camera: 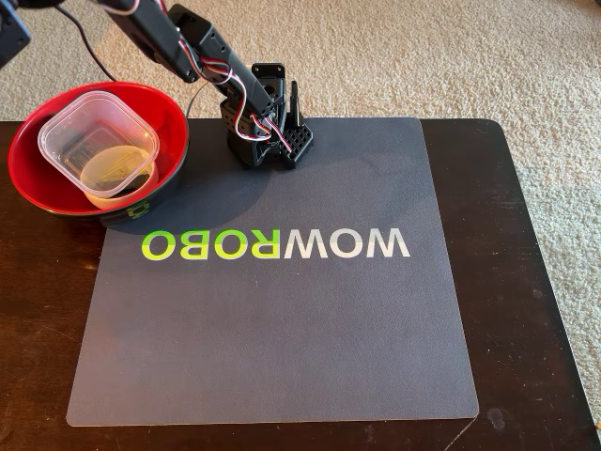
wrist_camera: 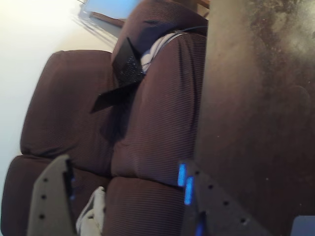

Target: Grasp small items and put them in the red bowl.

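Observation:
In the fixed view the red bowl [camera: 172, 127] stands at the mat's far left corner, glossy red inside and black outside with a green mark. A clear square plastic container [camera: 94, 132] lies tilted inside it. Through the container shows a pale round shape with a yellowish tint [camera: 117, 167], and I cannot tell what it is. My arm's base stands at the mat's top edge, right of the bowl and apart from it. In the wrist view the gripper [wrist_camera: 123, 164] is open, with nothing between its fingers [wrist_camera: 49, 196].
A grey mat [camera: 282, 329] printed WOWROBO covers a dark wooden table [camera: 526, 282]. Beige carpet [camera: 470, 56] lies beyond the table's far edge. The wrist view faces a brown sofa [wrist_camera: 147, 123] past the table edge.

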{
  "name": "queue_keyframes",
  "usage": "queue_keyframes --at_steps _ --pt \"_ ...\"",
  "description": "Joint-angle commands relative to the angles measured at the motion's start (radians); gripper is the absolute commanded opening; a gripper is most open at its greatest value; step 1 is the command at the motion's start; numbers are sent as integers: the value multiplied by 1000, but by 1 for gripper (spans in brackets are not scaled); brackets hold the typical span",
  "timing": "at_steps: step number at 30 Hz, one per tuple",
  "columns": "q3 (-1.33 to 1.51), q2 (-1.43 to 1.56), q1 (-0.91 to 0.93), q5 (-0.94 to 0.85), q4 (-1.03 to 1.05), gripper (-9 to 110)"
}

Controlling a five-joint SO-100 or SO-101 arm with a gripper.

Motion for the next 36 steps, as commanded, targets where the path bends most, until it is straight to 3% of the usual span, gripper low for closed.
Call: queue_keyframes --at_steps 1,36 --pt "-29 46 0 -11 54 28" --pt "-169 -41 -57 -2 244 25"
